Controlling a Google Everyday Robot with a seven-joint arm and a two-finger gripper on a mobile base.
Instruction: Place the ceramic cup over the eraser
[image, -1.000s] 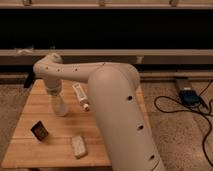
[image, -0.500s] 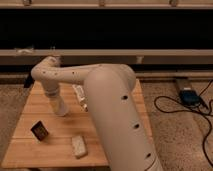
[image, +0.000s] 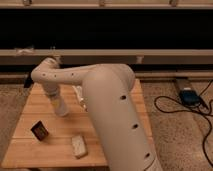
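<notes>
1. On the left half of the wooden table (image: 30, 107), my gripper (image: 55, 99) hung straight down from the wrist, right at the top of the ceramic cup (image: 61, 108). It was narrow, but I could not tell whether it was holding the cup.
2. The ceramic cup was small, plain white and smooth, with tapered sides and no handle. It stood on the boards, and its inside was hidden from me.
3. The eraser (image: 40, 130) lay nearer the front left corner, apart from the cup. It was a small, dark, squarish block with a brown-orange edge, sitting bare on the wood.
4. A pale, whitish rectangular block (image: 78, 146) with a slightly rough look lay near the front edge, to the right of the eraser.
5. A slim white tube (image: 78, 94) lay just right of the cup, partly behind my arm (image: 107, 100).
6. My arm was a thick, rounded, cream-coloured shell dotted with small dark holes.
7. The tabletop was light, planked wood with a warm grain.
8. The floor (image: 175, 135) was speckled, and black cables (image: 172, 106) looped across it to a dark box (image: 189, 96).
</notes>
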